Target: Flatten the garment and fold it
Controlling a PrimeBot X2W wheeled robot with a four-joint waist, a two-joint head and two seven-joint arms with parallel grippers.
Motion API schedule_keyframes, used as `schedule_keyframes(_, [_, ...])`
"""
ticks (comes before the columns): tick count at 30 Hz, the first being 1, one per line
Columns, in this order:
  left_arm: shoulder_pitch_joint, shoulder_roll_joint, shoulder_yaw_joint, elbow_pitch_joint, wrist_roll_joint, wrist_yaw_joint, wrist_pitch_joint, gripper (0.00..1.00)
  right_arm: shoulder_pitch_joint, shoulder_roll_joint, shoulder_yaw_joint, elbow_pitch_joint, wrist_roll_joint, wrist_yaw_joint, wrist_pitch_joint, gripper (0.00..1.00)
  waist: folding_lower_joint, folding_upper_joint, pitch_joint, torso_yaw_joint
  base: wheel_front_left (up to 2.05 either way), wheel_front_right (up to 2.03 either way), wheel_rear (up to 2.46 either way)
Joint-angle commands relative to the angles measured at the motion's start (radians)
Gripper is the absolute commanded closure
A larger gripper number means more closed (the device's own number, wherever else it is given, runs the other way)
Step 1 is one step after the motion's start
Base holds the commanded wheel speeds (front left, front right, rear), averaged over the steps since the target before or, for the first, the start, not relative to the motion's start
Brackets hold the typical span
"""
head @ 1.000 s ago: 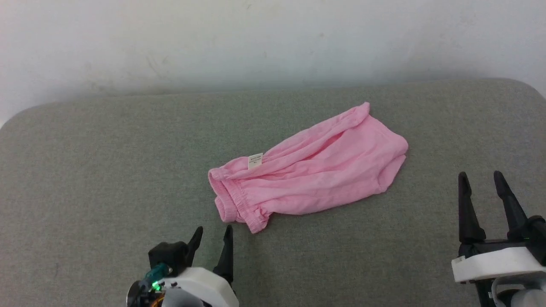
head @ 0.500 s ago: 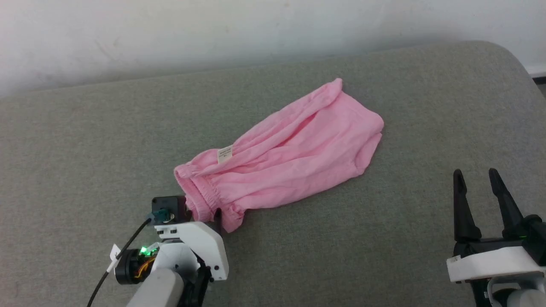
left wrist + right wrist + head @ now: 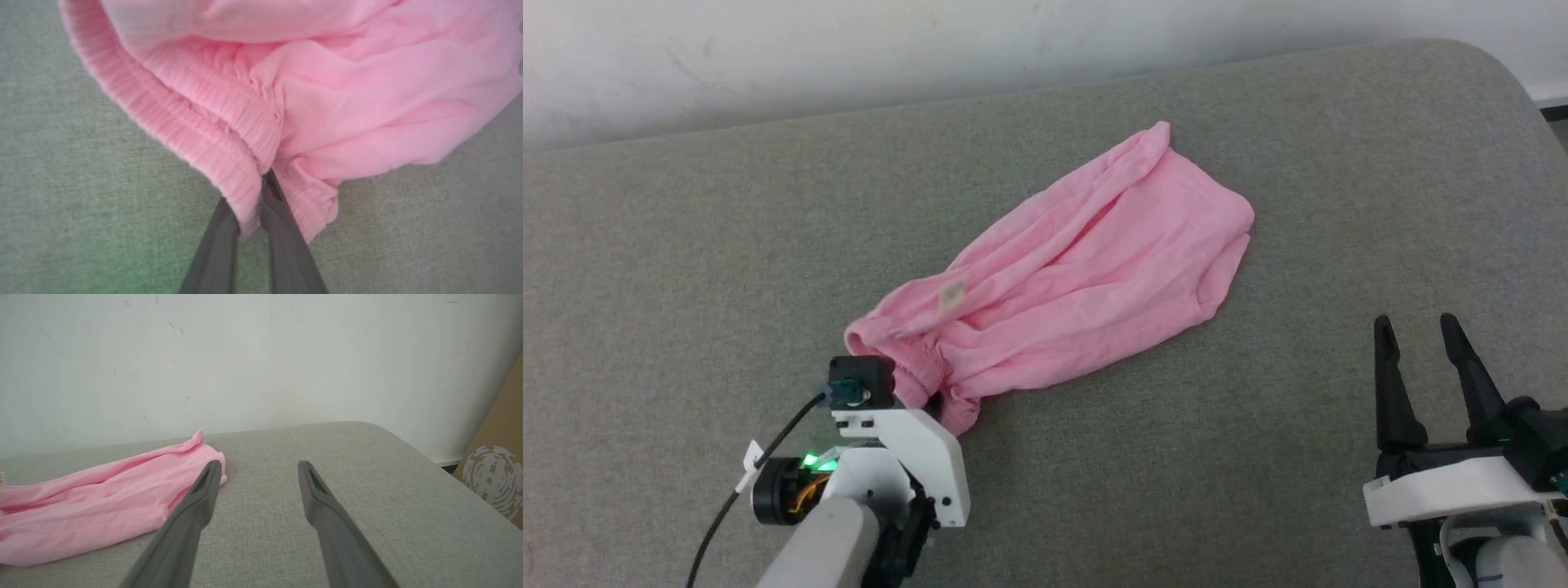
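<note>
Garment (image 3: 1078, 278) is bunched mid-cushion (image 3: 686, 245), judged thin, soft, light; its ribbed band (image 3: 192, 134) is clamped by left gripper (image 3: 249, 196) jaws. Right gripper (image 3: 1415, 322) jaws are held apart over cushion's right side. Far corners should be gripped.

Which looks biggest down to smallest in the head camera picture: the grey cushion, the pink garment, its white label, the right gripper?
1. grey cushion: largest by far.
2. garment.
3. right gripper: clearly smaller than the garment, though nearness to the camera inflates it.
4. label: smallest, a blurred patch on the garment.
</note>
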State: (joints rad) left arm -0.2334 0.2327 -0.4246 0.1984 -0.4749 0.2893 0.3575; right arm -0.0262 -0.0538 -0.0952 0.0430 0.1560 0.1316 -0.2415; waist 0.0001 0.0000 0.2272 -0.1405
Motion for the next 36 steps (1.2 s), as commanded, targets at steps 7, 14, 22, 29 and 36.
schedule_keyframes(7, [0.047, -0.013, -0.012, -0.009, 0.003, -0.022, -0.101, 1.0, -0.053, -0.055, 0.037, -0.013, -0.021, -0.001, 0.105, 0.0, -0.0001, 0.0, -0.037, 0.073, 0.0, 0.0, 0.0])
schedule_keyframes(14, [0.028, -0.02, -0.045, -0.112, 0.028, -0.053, -0.166, 1.0, -0.186, -0.151, 0.093, 0.038, 0.051, -0.001, 0.513, 0.0, -0.0001, 0.0, -0.02, 0.156, 0.0, 0.0, 0.0])
schedule_keyframes(22, [0.004, -0.044, -0.111, -0.143, 0.048, -0.08, -0.158, 1.0, -0.449, -0.129, 0.035, 0.214, 0.026, -0.001, 0.83, 0.0, -0.0001, 0.0, 0.034, 0.239, 0.0, 0.0, 0.0])
schedule_keyframes(29, [-0.024, -0.073, -0.149, -0.126, 0.058, -0.096, -0.169, 1.0, -0.58, -0.106, -0.065, 0.431, -0.12, -0.001, 0.911, 0.0, -0.0001, 0.0, 0.071, 0.288, 0.0, 0.0, 0.0])
schedule_keyframes(36, [-0.045, -0.083, -0.16, -0.104, 0.06, -0.102, -0.18, 1.0, -0.608, -0.092, -0.09, 0.577, -0.186, -0.001, 0.893, 0.0, -0.0001, 0.0, 0.089, 0.3, 0.0, 0.0, 0.0])
